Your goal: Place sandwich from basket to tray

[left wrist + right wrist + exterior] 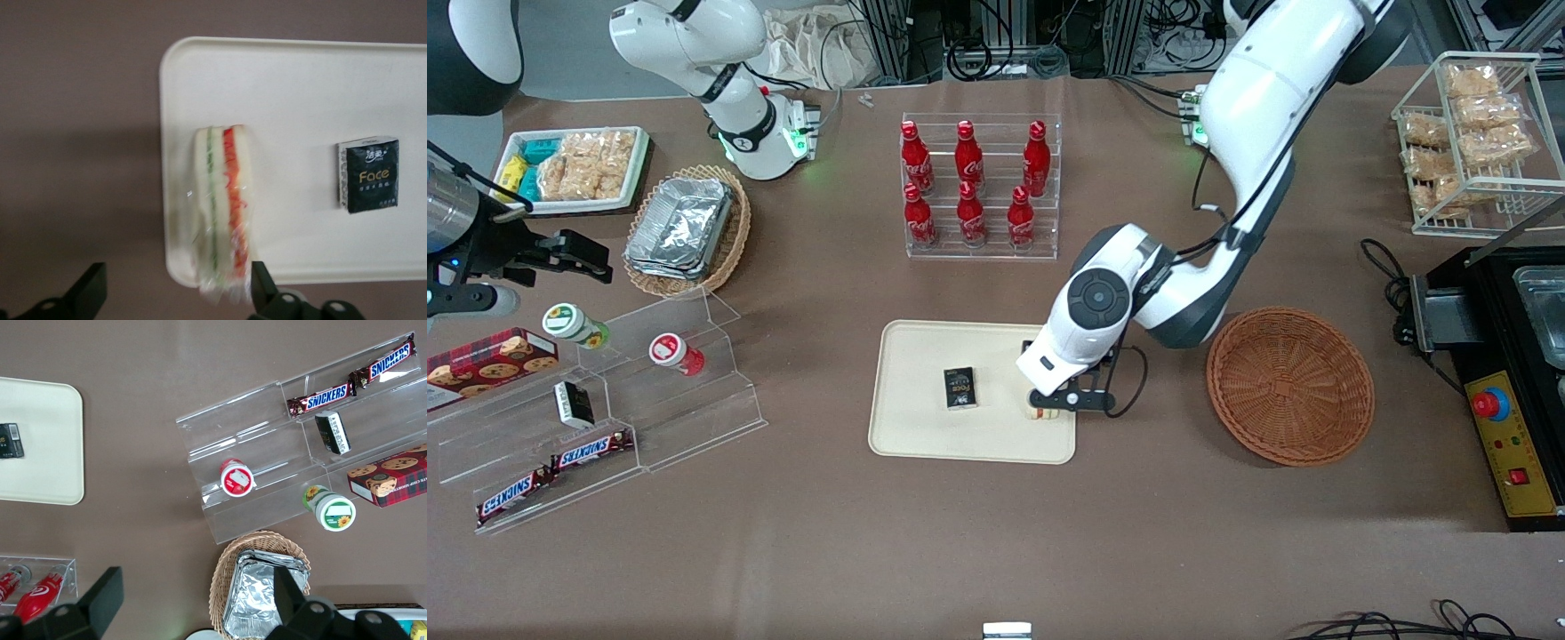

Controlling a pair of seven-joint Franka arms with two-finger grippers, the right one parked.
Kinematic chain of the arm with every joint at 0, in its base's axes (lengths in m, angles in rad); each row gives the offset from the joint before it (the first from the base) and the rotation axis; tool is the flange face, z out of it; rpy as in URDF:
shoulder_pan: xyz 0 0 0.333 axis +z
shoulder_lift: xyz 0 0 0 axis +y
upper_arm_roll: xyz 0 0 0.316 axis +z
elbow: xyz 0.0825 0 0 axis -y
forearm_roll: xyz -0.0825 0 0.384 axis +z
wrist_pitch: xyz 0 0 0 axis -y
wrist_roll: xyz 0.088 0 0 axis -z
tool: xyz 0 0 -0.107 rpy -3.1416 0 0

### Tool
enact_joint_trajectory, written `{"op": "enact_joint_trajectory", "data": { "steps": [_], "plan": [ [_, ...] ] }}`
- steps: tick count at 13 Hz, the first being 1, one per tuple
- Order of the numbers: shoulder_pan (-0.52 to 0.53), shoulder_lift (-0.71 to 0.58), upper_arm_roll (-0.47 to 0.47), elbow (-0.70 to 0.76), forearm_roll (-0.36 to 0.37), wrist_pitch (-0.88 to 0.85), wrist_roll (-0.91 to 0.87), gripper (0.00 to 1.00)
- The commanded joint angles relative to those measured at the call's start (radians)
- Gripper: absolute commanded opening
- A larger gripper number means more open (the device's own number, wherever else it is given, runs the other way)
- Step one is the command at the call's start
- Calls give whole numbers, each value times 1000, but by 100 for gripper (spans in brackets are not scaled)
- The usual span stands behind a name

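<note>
One risk: sandwich (pixel 223 207) stands on edge at the tray (pixel 300 87) rim, wrapper overhanging, basket (pixel 1289 385) empty. Gripper (pixel 177 293) hangs over it, fingers spread apart, not gripping. A snagged wrapper on retreat could topple it off.

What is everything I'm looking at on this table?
sandwich: one, white with red and green layers, standing on the tray near its edge
tray: one, cream, table middle
tissue pack: one, black, on the tray
basket: one, reddish-brown, beside the tray
cola bottles: six, red, in a clear rack
foil containers: stacked, silver, in a pale basket
Snickers bars: two, on a clear stepped stand
cookie box: one, red
bagged snacks: tan, in a wire rack
gripper: one, black, open, just above the sandwich
</note>
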Motion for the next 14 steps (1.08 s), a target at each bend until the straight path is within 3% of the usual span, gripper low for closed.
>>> {"op": "enact_joint_trajectory", "data": {
  "steps": [1,3,8,11,14],
  "plan": [
    [51,-155,3,-21,-59,-163,73,100],
    [104,-261,4,-22,-109,-293,171,100],
    [297,-494,7,-19,-118,-567,412,100],
    [387,-606,19,-14,-109,-639,426,100],
    [466,-620,90,33,-129,-688,434,100]
  ]
}}
